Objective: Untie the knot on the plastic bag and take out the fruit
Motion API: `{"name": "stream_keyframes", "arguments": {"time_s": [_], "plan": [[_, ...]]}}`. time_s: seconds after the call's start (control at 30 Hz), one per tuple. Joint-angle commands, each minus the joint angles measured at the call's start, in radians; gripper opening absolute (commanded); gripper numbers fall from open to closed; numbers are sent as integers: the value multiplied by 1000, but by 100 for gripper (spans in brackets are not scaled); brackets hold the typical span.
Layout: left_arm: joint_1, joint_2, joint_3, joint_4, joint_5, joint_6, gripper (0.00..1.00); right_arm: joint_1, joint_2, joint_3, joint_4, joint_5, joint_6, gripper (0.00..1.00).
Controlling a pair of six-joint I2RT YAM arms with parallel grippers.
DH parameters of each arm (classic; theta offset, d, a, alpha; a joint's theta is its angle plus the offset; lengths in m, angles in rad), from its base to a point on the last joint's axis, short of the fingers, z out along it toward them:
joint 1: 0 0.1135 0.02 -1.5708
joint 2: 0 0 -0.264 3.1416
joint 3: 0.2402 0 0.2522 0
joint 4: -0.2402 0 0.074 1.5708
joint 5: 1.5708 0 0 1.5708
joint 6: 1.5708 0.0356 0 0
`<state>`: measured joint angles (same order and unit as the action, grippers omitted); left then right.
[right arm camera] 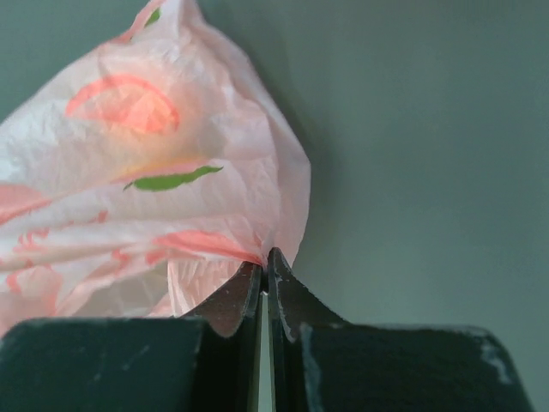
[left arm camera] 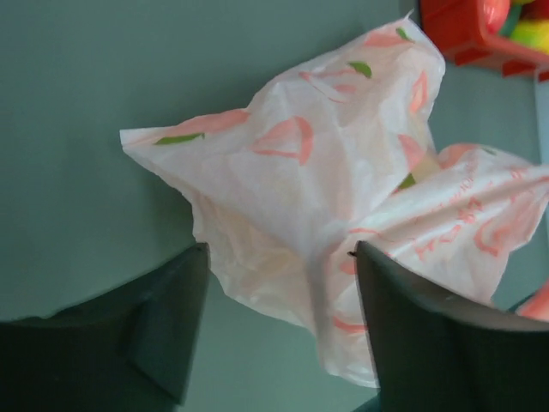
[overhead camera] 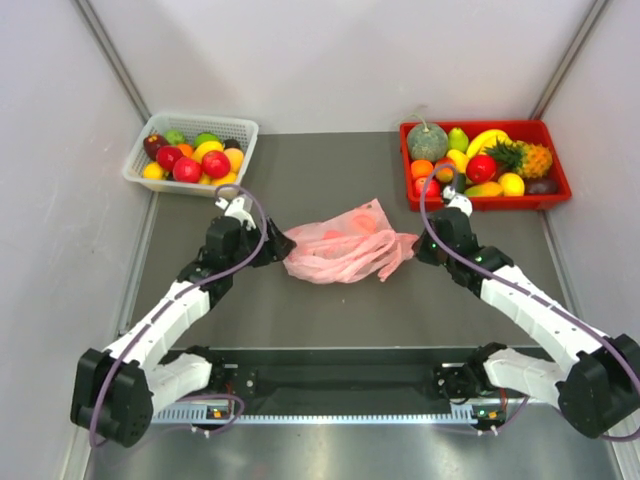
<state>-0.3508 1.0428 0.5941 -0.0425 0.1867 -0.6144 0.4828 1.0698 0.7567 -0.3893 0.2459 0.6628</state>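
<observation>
The pink plastic bag (overhead camera: 345, 245) lies crumpled on the grey table between both arms. Roundish reddish shapes are printed on its plastic. I cannot pick out the knot in any view. My left gripper (overhead camera: 281, 245) is at the bag's left end. In the left wrist view it (left arm camera: 281, 251) stands open, and a loose fold of the bag (left arm camera: 326, 172) hangs between the fingers (left arm camera: 163, 326). My right gripper (overhead camera: 419, 246) is at the bag's right end. In the right wrist view it (right arm camera: 264, 257) is shut on a pinch of the bag's plastic (right arm camera: 154, 172).
A white basket (overhead camera: 243, 127) full of fruit stands at the back left. A red tray (overhead camera: 555, 165) with a melon, a pineapple and other fruit stands at the back right; its corner (left arm camera: 463, 34) shows in the left wrist view. Grey walls close in both sides.
</observation>
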Motion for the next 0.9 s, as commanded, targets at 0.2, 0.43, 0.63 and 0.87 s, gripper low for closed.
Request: {"name": "stream_keyframes", "arguments": {"time_s": [0.2, 0.43, 0.63, 0.87], "plan": [[-33, -80, 298, -207, 49, 139, 99, -10, -60, -43, 176, -287, -261, 0], [-201, 160, 530, -330, -15, 310, 98, -10, -51, 35, 167, -431, -356, 0], [-313, 338, 657, -366, -124, 401, 98, -9, -42, 92, 159, -503, -411, 0], [-370, 388, 673, -300, -104, 481, 99, -9, -34, 141, 127, -548, -454, 0]]}}
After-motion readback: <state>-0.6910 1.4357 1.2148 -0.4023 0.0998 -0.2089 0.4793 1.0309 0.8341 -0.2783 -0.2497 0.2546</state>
